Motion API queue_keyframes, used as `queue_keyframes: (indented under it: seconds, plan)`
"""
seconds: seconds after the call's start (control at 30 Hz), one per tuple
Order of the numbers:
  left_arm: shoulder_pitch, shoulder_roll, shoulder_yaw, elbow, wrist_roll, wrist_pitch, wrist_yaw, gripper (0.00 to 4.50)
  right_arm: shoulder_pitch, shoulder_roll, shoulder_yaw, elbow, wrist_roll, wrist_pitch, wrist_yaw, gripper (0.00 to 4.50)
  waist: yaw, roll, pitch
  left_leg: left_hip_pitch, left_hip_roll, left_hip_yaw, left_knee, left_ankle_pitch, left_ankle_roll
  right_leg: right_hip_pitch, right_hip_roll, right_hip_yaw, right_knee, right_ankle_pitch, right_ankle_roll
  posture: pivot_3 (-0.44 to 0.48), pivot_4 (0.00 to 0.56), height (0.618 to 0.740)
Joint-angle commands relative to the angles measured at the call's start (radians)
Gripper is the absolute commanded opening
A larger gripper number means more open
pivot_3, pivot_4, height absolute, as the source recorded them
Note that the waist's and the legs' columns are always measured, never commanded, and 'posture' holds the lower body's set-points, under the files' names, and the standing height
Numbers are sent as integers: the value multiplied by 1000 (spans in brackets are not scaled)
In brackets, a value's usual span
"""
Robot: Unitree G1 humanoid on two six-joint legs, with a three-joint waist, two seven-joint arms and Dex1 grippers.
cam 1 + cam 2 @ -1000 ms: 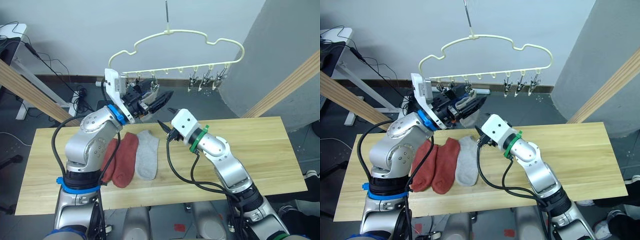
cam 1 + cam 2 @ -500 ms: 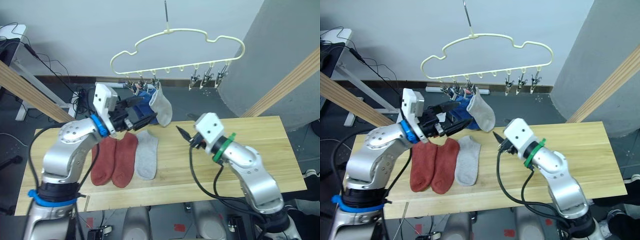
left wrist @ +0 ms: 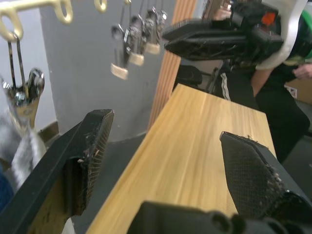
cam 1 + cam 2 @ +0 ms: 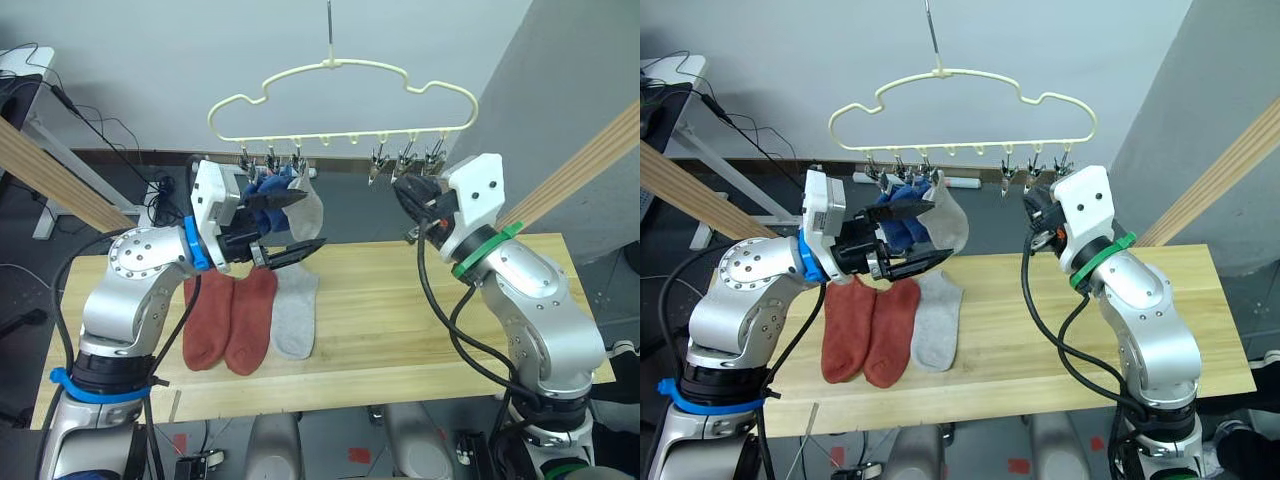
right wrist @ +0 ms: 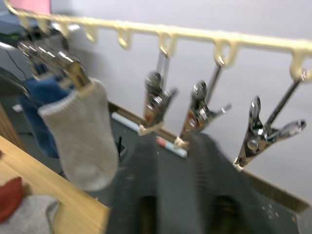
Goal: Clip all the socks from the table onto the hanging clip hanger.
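The cream clip hanger (image 4: 340, 68) hangs above the table (image 4: 420, 330). Two blue socks (image 4: 262, 190) and a light grey sock (image 4: 306, 208) hang from its left clips. Three clips (image 4: 405, 160) on the right are empty. My left gripper (image 4: 300, 222) is open just below and in front of the hanging grey sock, with nothing between its fingers. My right gripper (image 4: 402, 190) is shut, raised just under the empty clips. Two rust-red socks (image 4: 228, 320) and a light grey sock (image 4: 296, 312) lie flat side by side on the table's left part.
Slanted wooden poles stand at the left (image 4: 50, 170) and right (image 4: 580, 170) of the table. Cables lie on the floor behind. The right half of the tabletop (image 4: 1160, 310) is bare wood.
My left gripper let go of the grey sock, which now hangs from a clip, and drew back open. My right arm rose from above the table to the empty clips.
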Motion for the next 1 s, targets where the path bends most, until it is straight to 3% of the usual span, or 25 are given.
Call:
queue_keyframes:
  seconds: [0.03,0.33,0.43,0.5,1.0]
  plan:
    - [-9,-4,-7,-20,4,-2,5,3957,-49,14,11,1,9,-1,-36,558,-2,0,0,0,0,1,0,0,0,-1,0,1,0,0,0,-90,369,740]
    - [-36,-24,-20,-8,14,-3,9,3957,-70,52,36,9,26,2,-71,558,-1,0,0,-1,0,0,0,0,0,-1,0,0,1,0,0,-94,362,740]
    - [-40,-29,-19,-1,19,-4,6,3957,-72,42,45,9,21,5,-76,1128,-1,0,0,-1,0,0,0,0,0,-1,0,0,1,0,0,-98,361,740]
    - [-41,-32,-20,0,22,-6,5,3957,-76,34,51,10,17,4,-82,1783,-1,0,0,-1,0,0,0,0,0,-1,0,0,1,0,0,-98,361,740]
    - [-34,-39,-22,8,36,-3,9,3957,-154,69,80,104,15,-40,-120,1783,-1,0,0,-1,0,0,0,0,0,-1,0,0,1,0,0,-98,354,740]
